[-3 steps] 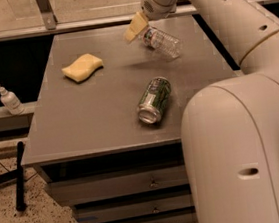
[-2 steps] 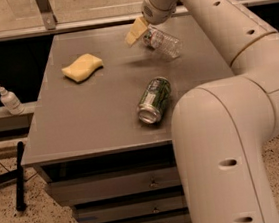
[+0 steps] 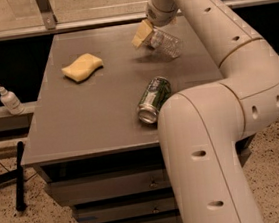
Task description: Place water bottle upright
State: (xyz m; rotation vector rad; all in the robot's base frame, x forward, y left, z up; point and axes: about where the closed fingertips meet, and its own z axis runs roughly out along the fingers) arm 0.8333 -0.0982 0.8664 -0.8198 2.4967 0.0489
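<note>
Camera view has my gripper (image 3: 147, 34) over the far right corner of the desk (image 3: 95, 118), hanging from the arm (image 3: 211, 35) that comes in from the right edge. As best I can judge it is open beside the water bottle (image 3: 168, 45), close to the end nearest the wrist, with one pale yellow finger (image 3: 141, 32) showing on the left side of that end. The rest of the clear ribbed body runs away from the gripper, down and toward the right edge. The long axis is flat along the desk, not upright. A soft shadow on the desk beneath does not mean it is lifted; the bottle is resting there. My next move turns on that: I would lower the open gripper around the bottle, then close on it. Farther out, a can (image 3: 153, 99) lies on its side toward the near right, well apart, and a yellow sponge (image 3: 82, 67) sits toward the far left.
</note>
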